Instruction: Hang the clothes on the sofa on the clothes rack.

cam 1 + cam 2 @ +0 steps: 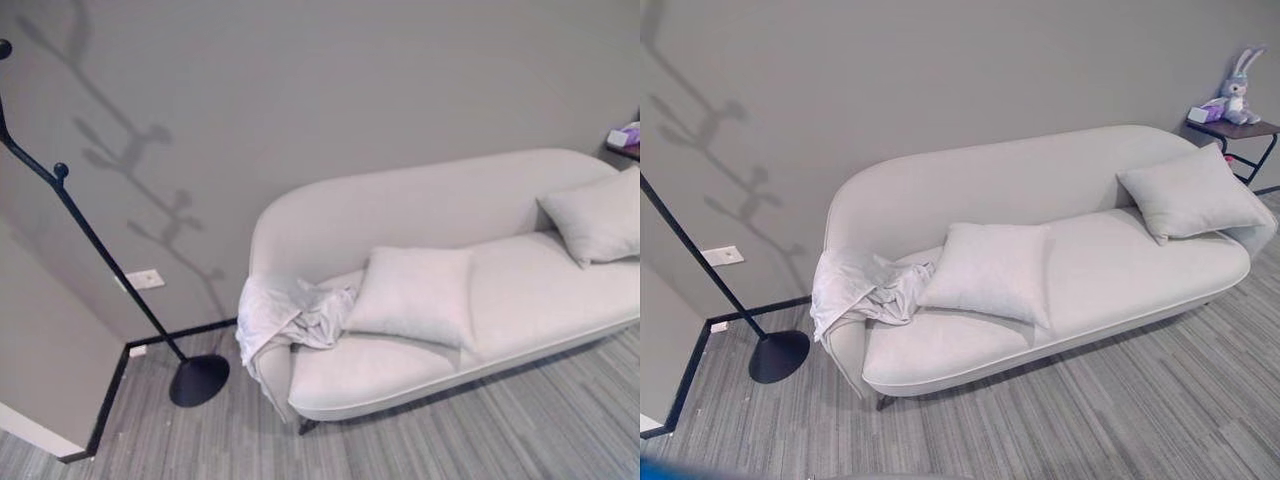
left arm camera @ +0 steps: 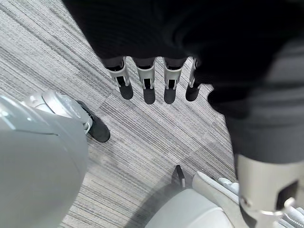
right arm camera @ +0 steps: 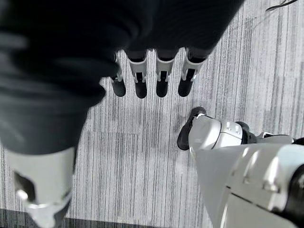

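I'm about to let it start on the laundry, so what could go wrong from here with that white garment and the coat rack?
The white garment hangs half over the sofa arm, so a light tug might slide it to the floor. A cushion touches it and could get dragged along. The coat rack is a thin pole on a small base; a push while hanging might tip it. Both the left robot hand and the right robot hand hang open over the floor.

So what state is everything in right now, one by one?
White garment: crumpled, draped over the sofa's left arm.
Clothes rack: upright, its visible pegs bare.
Middle cushion: lying on the sofa seat.
Left hand: open, empty.
Right hand: open, empty.
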Controlling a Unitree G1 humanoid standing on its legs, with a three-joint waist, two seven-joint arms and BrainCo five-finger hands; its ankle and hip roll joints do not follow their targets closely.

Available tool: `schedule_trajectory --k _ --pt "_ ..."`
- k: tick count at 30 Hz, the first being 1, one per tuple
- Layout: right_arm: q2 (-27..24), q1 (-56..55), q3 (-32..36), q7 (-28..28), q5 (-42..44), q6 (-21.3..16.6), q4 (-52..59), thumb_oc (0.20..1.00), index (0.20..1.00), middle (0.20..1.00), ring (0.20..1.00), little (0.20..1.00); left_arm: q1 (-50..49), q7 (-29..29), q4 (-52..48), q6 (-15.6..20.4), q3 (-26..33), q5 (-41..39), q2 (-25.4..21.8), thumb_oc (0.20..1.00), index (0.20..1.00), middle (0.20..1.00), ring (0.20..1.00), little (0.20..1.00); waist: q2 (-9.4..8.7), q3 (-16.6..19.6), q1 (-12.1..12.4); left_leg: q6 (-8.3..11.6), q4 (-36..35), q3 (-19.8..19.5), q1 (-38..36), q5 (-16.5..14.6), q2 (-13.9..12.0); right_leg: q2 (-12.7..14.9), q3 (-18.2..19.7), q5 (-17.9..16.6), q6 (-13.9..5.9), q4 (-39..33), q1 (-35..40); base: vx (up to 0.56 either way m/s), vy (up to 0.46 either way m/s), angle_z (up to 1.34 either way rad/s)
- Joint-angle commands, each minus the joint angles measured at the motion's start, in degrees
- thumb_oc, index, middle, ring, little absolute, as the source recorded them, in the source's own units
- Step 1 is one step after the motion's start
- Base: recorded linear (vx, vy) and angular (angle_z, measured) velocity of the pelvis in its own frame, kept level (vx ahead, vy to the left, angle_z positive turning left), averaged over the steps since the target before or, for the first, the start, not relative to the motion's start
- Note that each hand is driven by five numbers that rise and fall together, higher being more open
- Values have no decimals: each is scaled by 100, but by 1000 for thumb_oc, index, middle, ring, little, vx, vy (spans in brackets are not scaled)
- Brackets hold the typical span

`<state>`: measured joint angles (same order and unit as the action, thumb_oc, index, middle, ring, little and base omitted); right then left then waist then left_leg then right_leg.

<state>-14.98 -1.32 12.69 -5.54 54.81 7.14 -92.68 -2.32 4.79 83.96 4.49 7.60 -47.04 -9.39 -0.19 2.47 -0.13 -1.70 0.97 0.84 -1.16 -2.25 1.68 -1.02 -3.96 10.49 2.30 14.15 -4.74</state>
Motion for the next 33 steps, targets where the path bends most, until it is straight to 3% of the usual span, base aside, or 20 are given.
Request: schedule_trajectory --k 1,18,32,33 --pt "156 338 -62 -59 -212 -55 -399 1000 1000 1000 1000 1000 190 42 46 144 242 67 74 1000 1000 1000 1000 1000 -133 -98 -84 315 -597 -451 -458 -39 -287 307 199 -1058 -654 -1915 1014 0 0 0" --pt "181 357 -430 -13 -502 -71 -271 1000 1000 1000 1000 1000 372 14 -120 167 -128 10 240 1000 1000 1000 1000 1000 -137 -127 25 342 -597 -593 -288 13 -267 318 55 -1039 -670 -1915 915 3 -1 5" --pt "343 467 -670 -12 -687 -162 -166 1000 1000 1000 1000 1000 203 -22 -159 211 -44 -2 217 1000 1000 1000 1000 1000 -162 -167 -89 309 -597 -475 -425 -25 -330 263 268 -1008 -620 -1915 963 -12 -17 -4" --pt "346 493 -717 -8 -720 -193 -148 1000 1000 1000 1000 1000 219 -23 -194 220 -135 75 211 1000 1000 1000 1000 1000 -197 -284 -89 316 -279 -450 -259 -54 -309 298 304 -1022 -592 -1915 976 -161 -21 -13"
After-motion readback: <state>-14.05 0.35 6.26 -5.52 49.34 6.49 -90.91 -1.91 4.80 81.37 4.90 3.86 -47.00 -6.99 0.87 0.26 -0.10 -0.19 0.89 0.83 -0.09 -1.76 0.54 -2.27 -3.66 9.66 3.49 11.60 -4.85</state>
